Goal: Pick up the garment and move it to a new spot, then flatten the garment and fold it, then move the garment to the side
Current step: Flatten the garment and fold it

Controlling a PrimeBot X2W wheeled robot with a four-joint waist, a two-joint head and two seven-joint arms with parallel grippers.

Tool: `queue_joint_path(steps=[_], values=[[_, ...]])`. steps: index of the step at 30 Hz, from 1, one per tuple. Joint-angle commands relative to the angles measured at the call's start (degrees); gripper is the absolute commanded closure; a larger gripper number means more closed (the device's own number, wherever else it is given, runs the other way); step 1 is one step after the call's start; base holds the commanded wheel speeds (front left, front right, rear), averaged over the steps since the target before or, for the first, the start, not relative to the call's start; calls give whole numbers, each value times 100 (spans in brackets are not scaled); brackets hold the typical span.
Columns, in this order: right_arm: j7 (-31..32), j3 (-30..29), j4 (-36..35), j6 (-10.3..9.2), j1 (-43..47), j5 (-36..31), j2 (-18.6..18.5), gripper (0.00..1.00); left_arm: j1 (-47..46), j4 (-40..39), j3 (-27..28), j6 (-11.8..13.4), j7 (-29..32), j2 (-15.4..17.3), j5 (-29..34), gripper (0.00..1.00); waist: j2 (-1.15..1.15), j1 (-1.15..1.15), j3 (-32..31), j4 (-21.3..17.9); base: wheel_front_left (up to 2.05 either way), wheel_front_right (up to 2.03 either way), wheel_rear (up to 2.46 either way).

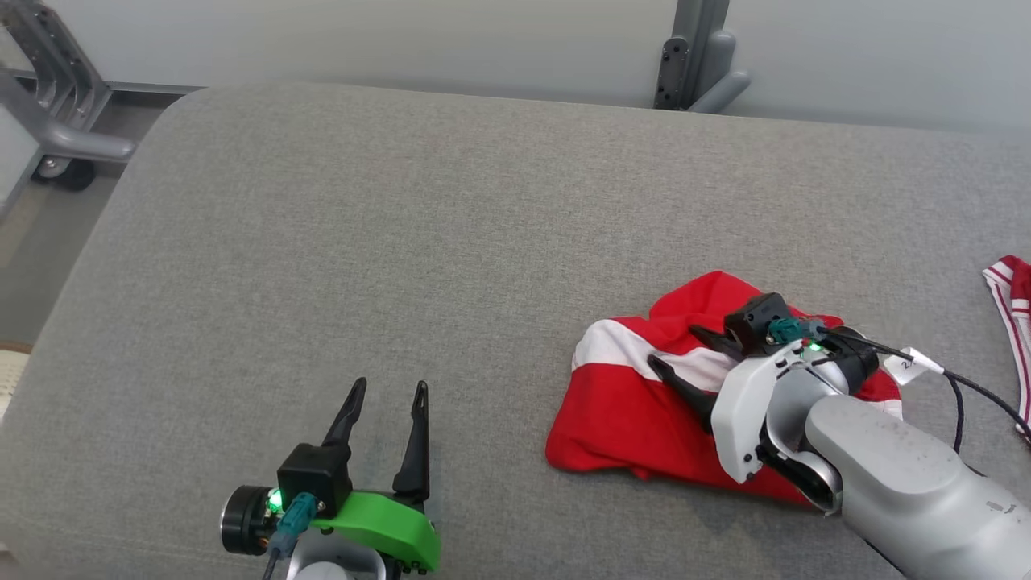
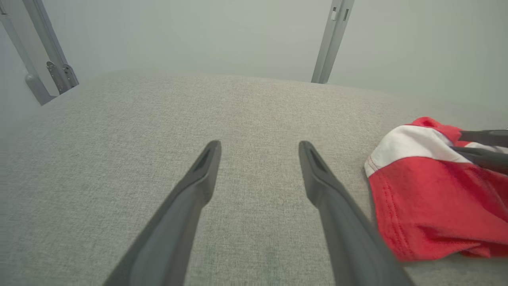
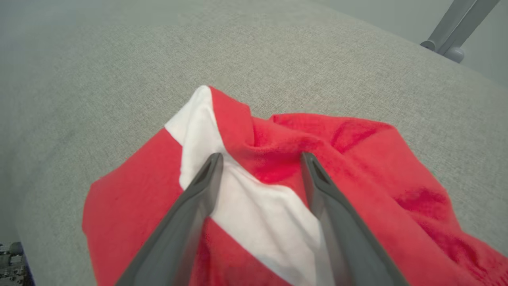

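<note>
As the garment (image 1: 620, 411) lies in a crumpled heap toward the near right of the grey padded surface (image 1: 403, 201), closer to the near edge than the far one, I'd call this step one: the pickup, grasp not yet made.

Right claw (image 1: 673, 346) is over the heap, fingers spread wide, nothing held. In the right wrist view the tips straddle the spot where the white band (image 3: 242, 194) meets a red ridge of cloth. Can't tell whether the tips touch the fabric or sit just above it.

Left claw (image 1: 391, 385) is open too, over bare surface near the near edge, well apart from the garment, which lies off to its right.

Next move, my read: drop the right tips into that ridge, close on a bunched fold rather than a single flat layer, then lift and carry toward the open area at the surface's middle or left. The left claw is free to take a second corner for flattening.

Watch item: another red-and-white striped cloth (image 1: 1011, 298) sits nearer the right edge; keep clear of it.
</note>
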Motion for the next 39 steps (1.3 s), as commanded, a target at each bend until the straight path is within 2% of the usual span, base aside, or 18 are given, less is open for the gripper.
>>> queue_joint_path(steps=[1, 2, 3, 4, 5, 6, 7, 8, 21, 23, 24, 31, 34, 39], values=[[202, 208, -21, -8, -140, 150, -136, 0, -59, -9, -21, 21, -2, 12, -81, 0, 0, 0, -8, 146, 0, 0, 0], [323, 354, -46, -8, -183, 248, -184, 0, -53, -11, -22, 41, -3, 12, -86, 0, 0, 0, -16, 171, 0, 0, 0], [400, 460, -70, -8, -228, 342, -228, 39, -44, -16, -27, 55, -2, 12, -94, 0, 0, 0, -23, 190, 0, 0, 0], [457, 544, -90, -8, -278, 437, -270, 62, -36, -17, -29, 63, -3, 12, -103, 0, 0, 0, -32, 206, 0, 0, 0], [490, 625, -108, -8, -322, 529, -309, 76, -29, -17, -29, 70, -3, 12, -93, 0, 0, 0, -39, 218, 0, 0, 0], [497, 683, -125, -8, -357, 605, -334, 95, -23, -14, -25, 73, -3, 12, -88, 0, 0, 0, -46, 228, 0, 0, 0], [497, 683, -125, -8, -357, 605, -334, 95, -23, -14, -25, 73, -3, 12, -88, 0, 0, 0, -46, 228, 0, 0, 0], [442, 728, -150, -8, -393, 668, -345, 100, -20, -13, -24, 78, -3, 12, -89, 0, 0, 0, -51, 234, 0, 0, 0], [-626, 1058, -654, -8, -707, 1104, -488, 100, 62, -38, 70, 100, -3, 12, -40, 0, 0, 0, -141, 91, 0, 0, 0], [-779, 1087, -882, -8, -695, 1135, -529, 100, 89, -42, 101, 97, -3, 12, -22, 0, 0, 0, -155, 38, 0, 0, 0], [-877, 1222, -1234, -8, -629, 1171, -560, 100, 107, -44, 126, 91, -3, 12, -6, 0, 0, 0, -164, -15, 0, 0, 0], [-874, 1687, -2220, -8, -273, 1449, -827, 100, 69, -57, 120, 62, -3, 12, -11, 0, 0, 0, -156, -80, 0, 0, 0], [-785, 1726, -2010, -8, -136, 1517, -927, 100, 68, -43, 134, 53, -2, 12, 6, 0, 0, 0, -125, -105, 0, 0, 0], [-766, 1745, -1133, -8, 14, 1588, -781, 100, 0, -6, 82, 26, -3, 12, 3, 0, 0, 0, -97, -89, 0, 0, 0]])
